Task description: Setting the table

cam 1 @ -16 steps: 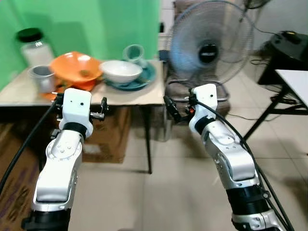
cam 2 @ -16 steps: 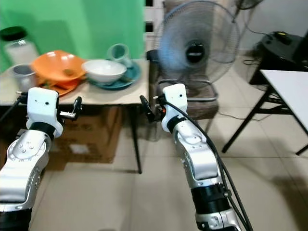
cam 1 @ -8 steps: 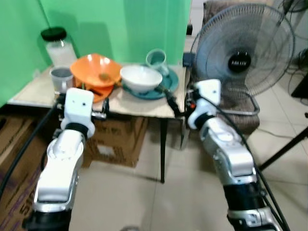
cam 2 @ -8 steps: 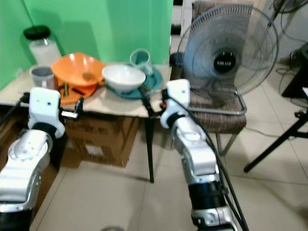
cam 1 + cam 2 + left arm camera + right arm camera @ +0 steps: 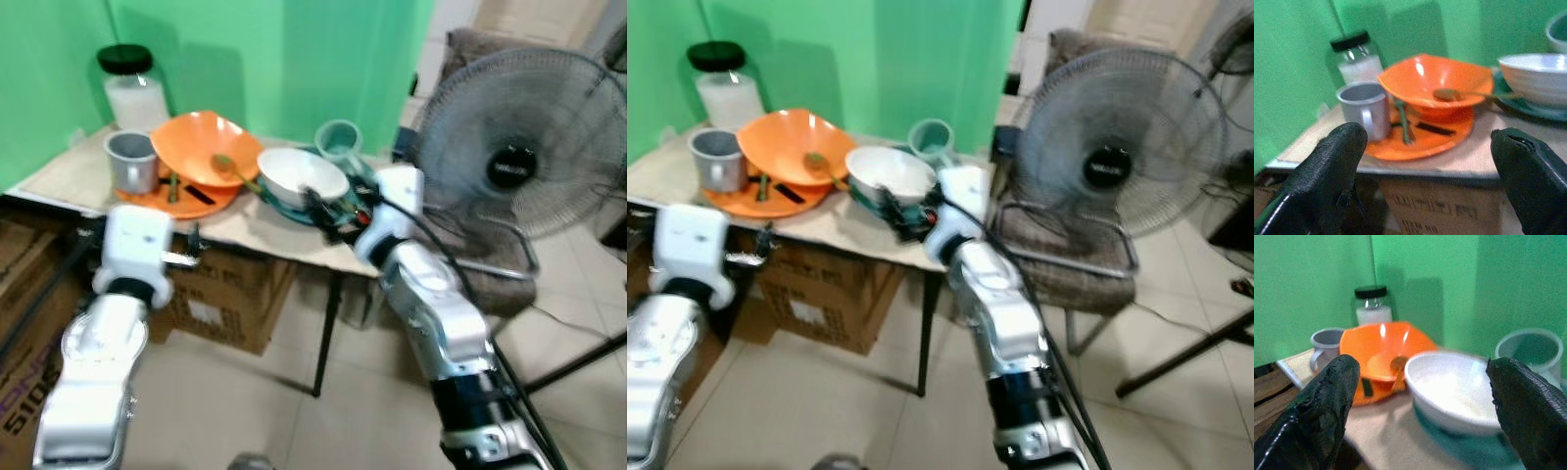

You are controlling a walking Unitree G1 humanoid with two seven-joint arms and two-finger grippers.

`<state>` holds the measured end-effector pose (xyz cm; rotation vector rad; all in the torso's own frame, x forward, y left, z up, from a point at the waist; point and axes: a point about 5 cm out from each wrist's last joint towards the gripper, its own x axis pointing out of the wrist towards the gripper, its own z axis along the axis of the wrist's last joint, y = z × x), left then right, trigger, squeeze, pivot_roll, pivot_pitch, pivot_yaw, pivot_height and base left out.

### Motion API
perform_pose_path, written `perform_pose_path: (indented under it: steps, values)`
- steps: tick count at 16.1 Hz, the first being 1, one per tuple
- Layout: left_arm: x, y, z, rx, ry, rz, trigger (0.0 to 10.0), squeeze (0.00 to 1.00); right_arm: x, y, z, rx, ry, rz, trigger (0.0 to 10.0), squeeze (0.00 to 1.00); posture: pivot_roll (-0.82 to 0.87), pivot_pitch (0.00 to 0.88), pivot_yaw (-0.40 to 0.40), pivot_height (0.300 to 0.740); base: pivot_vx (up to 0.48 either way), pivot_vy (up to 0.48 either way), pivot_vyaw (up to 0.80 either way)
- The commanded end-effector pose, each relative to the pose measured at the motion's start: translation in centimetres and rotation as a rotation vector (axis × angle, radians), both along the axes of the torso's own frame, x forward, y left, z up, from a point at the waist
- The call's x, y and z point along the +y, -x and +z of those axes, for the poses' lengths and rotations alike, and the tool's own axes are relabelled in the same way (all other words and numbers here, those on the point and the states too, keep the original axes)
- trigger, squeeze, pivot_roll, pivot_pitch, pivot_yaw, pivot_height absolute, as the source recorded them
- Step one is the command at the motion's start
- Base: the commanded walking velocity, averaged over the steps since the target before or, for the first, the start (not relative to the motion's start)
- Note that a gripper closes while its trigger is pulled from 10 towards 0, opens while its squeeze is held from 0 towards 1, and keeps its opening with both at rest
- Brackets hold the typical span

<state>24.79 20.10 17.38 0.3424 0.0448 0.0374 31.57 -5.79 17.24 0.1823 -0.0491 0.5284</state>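
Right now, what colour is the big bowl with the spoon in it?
Orange. The bowl shows best in the left wrist view, sitting on an orange plate.

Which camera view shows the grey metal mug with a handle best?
The left wrist view: the grey metal mug is large there, handle and rim clear, standing on the orange plate. The eye views show it small at the table's left; the right wrist view shows it blurred.

- Orange bowl (image 5: 204,148): tilted, resting on an orange plate (image 5: 181,199), a spoon (image 5: 233,169) lying in it.
- Grey mug (image 5: 130,162): upright on the orange plate, just beside the bowl.
- White bowl (image 5: 301,176): upright on a teal plate (image 5: 284,205).
- Teal cup (image 5: 339,144): tipped, behind the white bowl.
- Black-lidded jar (image 5: 134,91): upright at the table's back.
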Motion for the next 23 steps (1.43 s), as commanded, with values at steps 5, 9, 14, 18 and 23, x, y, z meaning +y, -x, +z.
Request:
perform_pose_path:
  steps: [5,9,14,18,23]
  values:
    - [-4.3,-2.2,0.2,-0.012,0.087,-0.252,10.0,0.00,-7.8,1.7,-0.2,-0.028,0.111,-0.230,10.0,0.00,0.13,0.000,0.091,0.740,0.368,0.000,0.00]
    - [-4.4,-2.5,0.1,-0.003,0.084,-0.286,10.0,0.00,-10.0,3.2,-0.8,0.002,0.181,-0.225,10.0,0.00,0.11,0.000,0.107,0.740,0.254,0.000,0.00]
    - [-2.9,-2.0,0.0,-0.010,0.065,-0.222,10.0,0.00,-9.5,3.9,-2.4,0.046,0.246,-0.387,10.0,0.00,0.15,0.000,0.058,0.740,0.000,0.062,0.00]
    - [-3.0,-2.0,-0.2,-0.007,0.064,-0.220,10.0,0.00,-9.4,4.3,-3.1,0.104,0.184,-0.390,10.0,0.00,0.14,0.000,0.070,0.740,0.000,0.468,0.00]
    - [-2.9,-1.9,-0.9,0.018,0.107,-0.151,10.0,0.00,-9.4,4.2,-3.3,0.116,0.208,-0.423,10.0,0.00,0.14,0.000,0.042,0.740,0.000,0.192,0.00]
